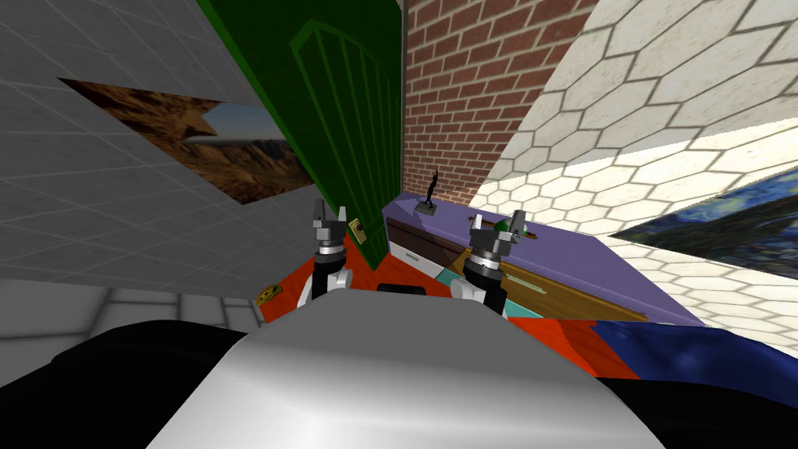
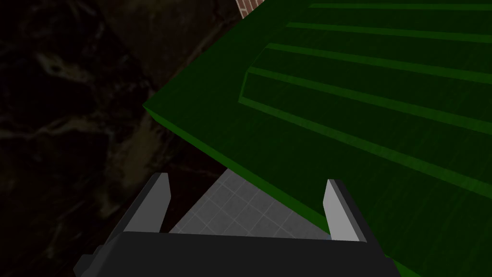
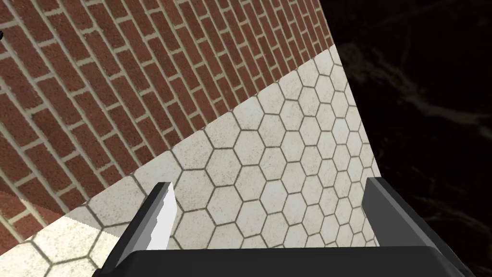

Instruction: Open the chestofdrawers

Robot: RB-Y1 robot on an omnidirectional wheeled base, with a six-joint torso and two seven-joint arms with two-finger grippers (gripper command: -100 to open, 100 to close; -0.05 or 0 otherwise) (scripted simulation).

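Observation:
A long low chest of drawers [image 1: 561, 261] with a purple top and brown front runs from the brick wall toward my right. One white drawer front [image 1: 417, 259] near its far end is flush with the brown front. My right gripper [image 1: 499, 223] hangs open in front of the chest, level with its top edge, holding nothing. My left gripper [image 1: 330, 213] is raised and open beside the green door [image 1: 351, 117]; in its wrist view the gripper [image 2: 247, 204] faces the door's edge [image 2: 336, 120].
The green door stands open between my arms, close to the left hand. A small dark figurine [image 1: 429, 195] and a green item [image 1: 503, 226] sit on the chest top. The floor is red [image 1: 296, 284] with a blue patch [image 1: 686, 351] at right.

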